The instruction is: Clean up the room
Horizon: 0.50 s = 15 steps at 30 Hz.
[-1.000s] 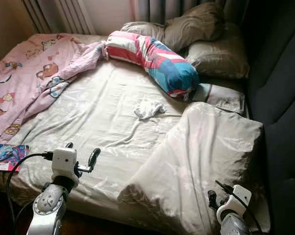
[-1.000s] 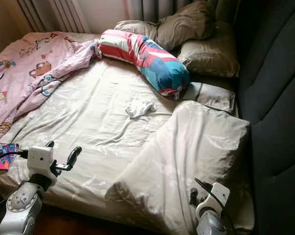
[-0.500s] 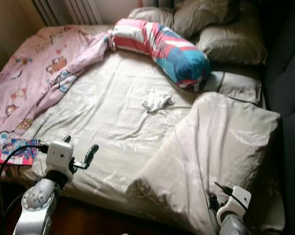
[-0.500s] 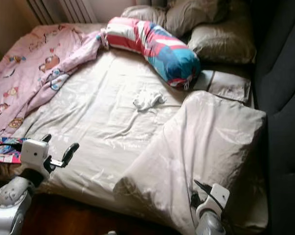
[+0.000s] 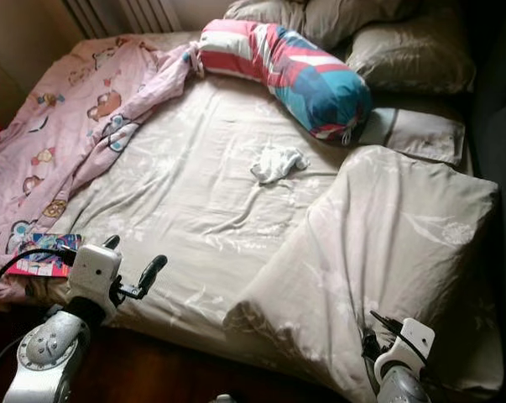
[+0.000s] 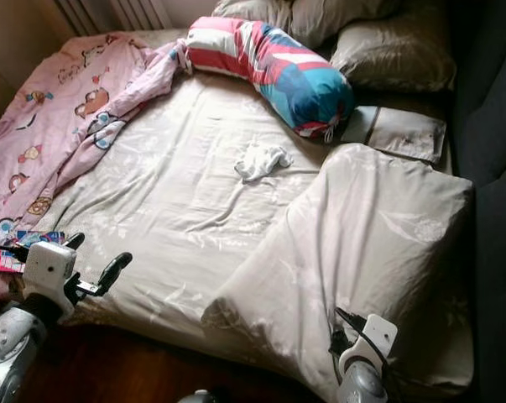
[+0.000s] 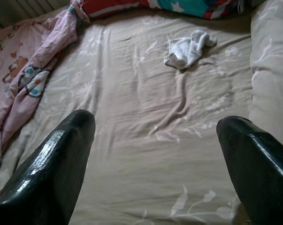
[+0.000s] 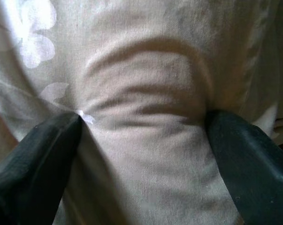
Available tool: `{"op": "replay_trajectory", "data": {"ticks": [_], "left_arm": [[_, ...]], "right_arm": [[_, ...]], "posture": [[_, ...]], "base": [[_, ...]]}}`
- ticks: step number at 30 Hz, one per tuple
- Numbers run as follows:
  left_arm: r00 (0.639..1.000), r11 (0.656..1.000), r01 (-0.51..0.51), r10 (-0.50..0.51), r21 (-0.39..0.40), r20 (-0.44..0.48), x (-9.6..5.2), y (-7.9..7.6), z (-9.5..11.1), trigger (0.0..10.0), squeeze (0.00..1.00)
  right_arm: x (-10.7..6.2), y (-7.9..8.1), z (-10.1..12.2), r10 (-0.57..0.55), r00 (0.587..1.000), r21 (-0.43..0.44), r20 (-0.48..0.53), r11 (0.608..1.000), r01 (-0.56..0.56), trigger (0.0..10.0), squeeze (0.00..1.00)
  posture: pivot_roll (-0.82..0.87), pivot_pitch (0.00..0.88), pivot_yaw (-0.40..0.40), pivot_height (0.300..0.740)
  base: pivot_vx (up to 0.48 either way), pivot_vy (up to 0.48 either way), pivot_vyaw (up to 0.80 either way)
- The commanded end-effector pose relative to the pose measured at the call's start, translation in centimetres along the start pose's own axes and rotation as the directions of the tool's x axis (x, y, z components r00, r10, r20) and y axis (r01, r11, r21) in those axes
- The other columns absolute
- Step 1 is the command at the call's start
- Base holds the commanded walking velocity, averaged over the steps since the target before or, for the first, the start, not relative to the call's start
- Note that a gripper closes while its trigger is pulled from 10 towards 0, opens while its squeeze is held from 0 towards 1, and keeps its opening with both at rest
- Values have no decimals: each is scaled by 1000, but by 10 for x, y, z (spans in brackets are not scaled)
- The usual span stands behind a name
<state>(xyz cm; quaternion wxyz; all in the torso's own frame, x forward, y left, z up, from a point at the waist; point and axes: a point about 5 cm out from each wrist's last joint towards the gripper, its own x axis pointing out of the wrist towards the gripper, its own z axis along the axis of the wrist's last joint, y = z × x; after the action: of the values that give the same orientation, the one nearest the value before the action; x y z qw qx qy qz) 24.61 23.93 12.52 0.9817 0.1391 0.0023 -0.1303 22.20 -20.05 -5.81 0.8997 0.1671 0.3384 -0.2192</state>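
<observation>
- Both grippers are spread wide and hold nothing: the left gripper (image 5: 133, 270) hovers over the near left edge of the bed, while the right gripper (image 8: 141, 140) is pressed close against the folded beige duvet (image 5: 387, 252), fabric bulging between its fingers (image 8: 35, 159) but not clamped.
- One loose item to tidy is the small white cloth (image 5: 278, 161), crumpled on the beige sheet (image 5: 185, 193) mid-bed, well apart from either gripper and just below the striped bolster (image 5: 290, 71).
- Also in view: a pink cartoon blanket (image 5: 59, 143) is bunched along the left side, a colourful book (image 5: 43, 259) lies at the near left edge beside the left gripper, and grey-brown pillows (image 5: 404, 50) are stacked at the head against the dark headboard (image 5: 500, 92).
- Risks, as I judge them: the cloth is far across the mattress, so a long reach could unbalance the robot or drag the sheet into wrinkles. The right fingers could also snag the duvet and pull it off the bed.
- No baskets, bins or other containers can be seen, so where the cloth should go is unclear.
</observation>
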Motion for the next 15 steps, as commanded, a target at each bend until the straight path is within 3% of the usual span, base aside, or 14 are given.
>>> {"op": "replay_trajectory", "data": {"ticks": [1, 2, 15], "left_arm": [[999, 1000, 0, 1, 13, -35, -8, 5, -2, 10000, 0], [999, 1000, 1, -1, 15, -39, -9, 6, -2, 10000, 0], [998, 1000, 13, -11, 23, -69, -16, 6, 1, 10000, 0]], "right_arm": [[-13, -2, -46, -17, 985, -17, -172, 1000, 14, 3020, 0], [-14, 0, -49, -11, 984, -33, -176, 999, 5, 0, 0], [-15, -1, -51, -12, 982, -74, -187, 997, -2, 0, 0]], "posture": [[202, 300, 221, 735], [205, 303, 224, 735], [207, 306, 234, 735]], "base": [[0, 0, 0], [0, 0, 0], [0, 0, 0]]}}
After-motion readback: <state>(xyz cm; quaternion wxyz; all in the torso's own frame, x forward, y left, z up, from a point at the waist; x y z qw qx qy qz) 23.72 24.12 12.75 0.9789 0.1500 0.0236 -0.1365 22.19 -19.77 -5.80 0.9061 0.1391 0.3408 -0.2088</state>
